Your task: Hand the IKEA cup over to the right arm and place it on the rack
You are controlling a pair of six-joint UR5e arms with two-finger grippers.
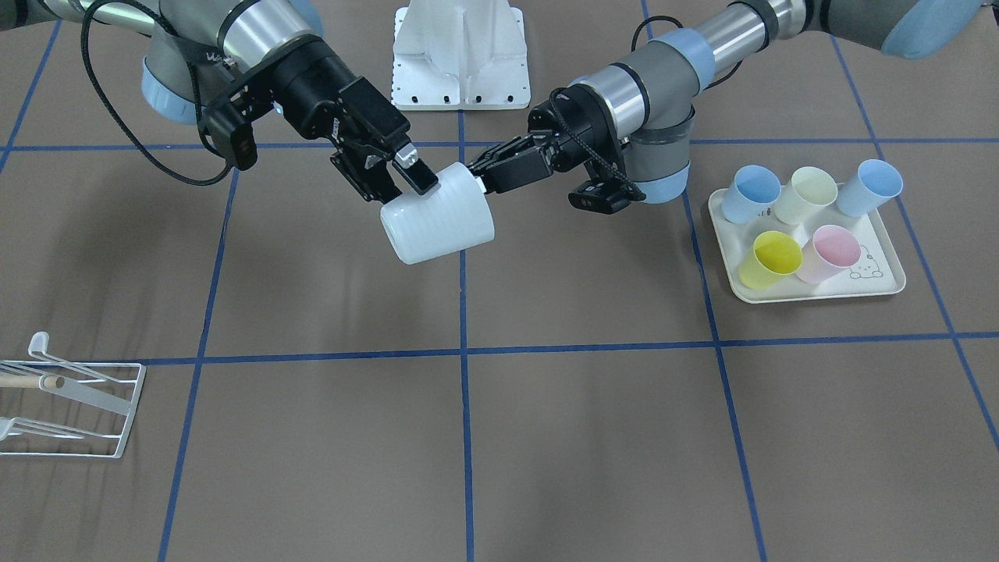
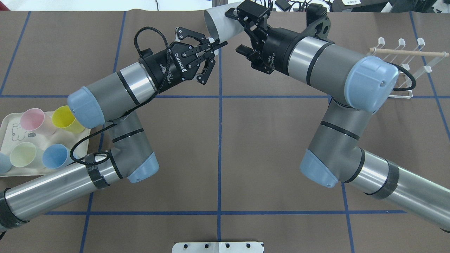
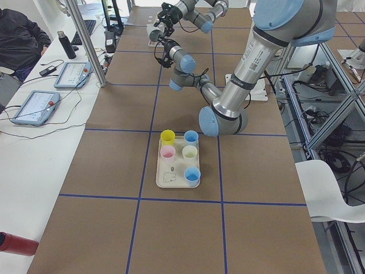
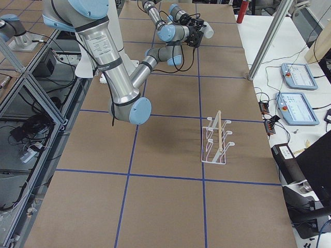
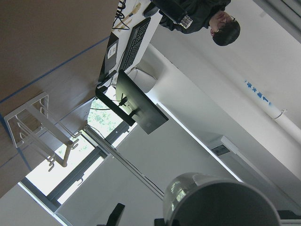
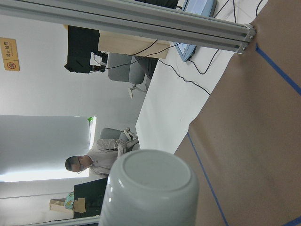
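While the white cup (image 1: 437, 222) hangs on its side above the table (image 1: 593, 437), over the middle blue line (image 1: 467, 406), both grippers are at it. The left gripper (image 1: 474, 170) has its fingers close together, pinching the cup's rim. The right gripper (image 1: 404, 193) has its fingers spread wide to either side of the cup's body; whether they press on it I cannot tell.

The rack (image 4: 217, 138) stands well apart on the side of the right arm (image 1: 257, 35), near the table edge across from the robot. Bare brown table lies between it and the cup. The tray (image 1: 827, 295) with five small cups (image 1: 812, 195) sits on the other side.

The front view cuts the rack off at its left edge, whereas the right side view shows it whole, with bare table all round. The overhead view shows its wooden rod (image 2: 407, 52) and most of its lower part, with only a bit hidden behind the right arm's wrist and cable. Only the right wrist view shows the cup's closed bottom. The left wrist view shows the cup's rim and, past it, the rack.
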